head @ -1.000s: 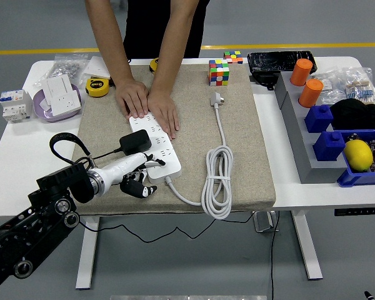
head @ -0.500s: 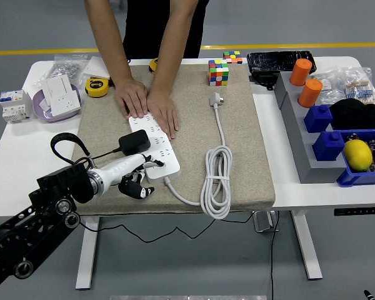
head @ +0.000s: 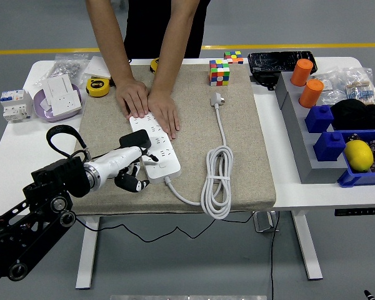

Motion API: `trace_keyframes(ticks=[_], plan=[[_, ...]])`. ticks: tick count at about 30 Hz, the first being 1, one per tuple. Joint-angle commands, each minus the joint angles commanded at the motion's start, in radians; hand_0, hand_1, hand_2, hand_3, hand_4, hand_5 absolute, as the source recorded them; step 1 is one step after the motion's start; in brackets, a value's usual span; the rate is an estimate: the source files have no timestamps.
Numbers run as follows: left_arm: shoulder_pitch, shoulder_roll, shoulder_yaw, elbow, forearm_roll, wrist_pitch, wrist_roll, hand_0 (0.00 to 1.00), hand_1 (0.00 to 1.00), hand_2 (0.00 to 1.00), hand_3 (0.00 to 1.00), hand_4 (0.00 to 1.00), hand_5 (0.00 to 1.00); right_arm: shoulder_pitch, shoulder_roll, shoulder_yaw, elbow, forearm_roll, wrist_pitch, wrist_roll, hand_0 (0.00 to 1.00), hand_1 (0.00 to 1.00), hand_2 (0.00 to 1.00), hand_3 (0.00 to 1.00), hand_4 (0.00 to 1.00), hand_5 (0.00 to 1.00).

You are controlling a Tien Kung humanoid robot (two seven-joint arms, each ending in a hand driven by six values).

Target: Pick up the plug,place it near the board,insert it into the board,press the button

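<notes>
A white power strip [head: 164, 150] lies on the beige mat [head: 244, 131], running from the person's hands toward the near edge. A black plug [head: 142, 141] with a thin black cable sits on the strip's middle. My left hand [head: 132, 171], white palm and black fingers, rests against the strip's near left side just below the plug and partly covers it. Its fingers are curled under, and I see nothing gripped in them. The person's two hands [head: 149, 103] press flat on the strip's far end. My right arm is out of view.
The strip's own white cord [head: 217, 181] lies coiled mid-mat, its plug [head: 217, 99] near a colour cube [head: 219, 72]. A yellow tape measure [head: 97, 86] and white socket parts [head: 59, 97] sit far left. Grey rack [head: 297, 134] with orange cylinders [head: 302, 70], blue bins and a lemon [head: 358, 154] stands right.
My left arm and hand have shifted left and up toward the plug, now overlapping its lower edge. The cable loop shifted left with it. The person's hands and the strip stay put.
</notes>
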Motion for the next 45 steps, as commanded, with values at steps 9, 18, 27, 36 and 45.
trace_keyframes(ticks=[9, 18, 27, 36, 45], plan=[[-0.057, -0.002, -0.157, 0.037, -0.352, -0.086, -0.065, 0.208, 0.161, 0.298, 0.656, 0.678, 0.002, 0.005, -0.004, -0.009, 0.000, 0.002, 0.000, -0.001, 0.826, 0.755, 0.739, 0.763, 0.998, 0.949], [-0.105, -0.078, -0.244, 0.199, -0.734, 0.108, -0.244, 0.571, 0.762, 0.654, 0.581, 0.840, 0.105, -0.007, 0.001, -0.005, 0.000, -0.014, 0.002, -0.007, 0.832, 0.754, 0.739, 0.763, 0.998, 0.950], [-0.146, -0.086, -0.243, 0.367, -0.909, 0.286, -0.259, 0.834, 0.894, 0.843, 0.818, 0.958, 0.192, -0.011, 0.001, -0.011, 0.000, -0.019, 0.004, -0.008, 0.832, 0.754, 0.739, 0.763, 0.998, 0.950], [-0.181, -0.064, -0.155, 0.459, -0.528, 0.327, -0.100, 0.867, 0.905, 0.863, 0.835, 0.976, 0.220, -0.009, -0.001, -0.015, 0.000, -0.017, 0.004, -0.009, 0.832, 0.753, 0.739, 0.763, 0.998, 0.949], [-0.207, -0.055, -0.030, 0.465, -0.209, 0.285, -0.208, 0.859, 0.899, 0.839, 0.822, 0.990, 0.216, -0.008, 0.000, -0.012, 0.000, -0.018, 0.004, -0.010, 0.833, 0.753, 0.739, 0.763, 0.998, 0.948]])
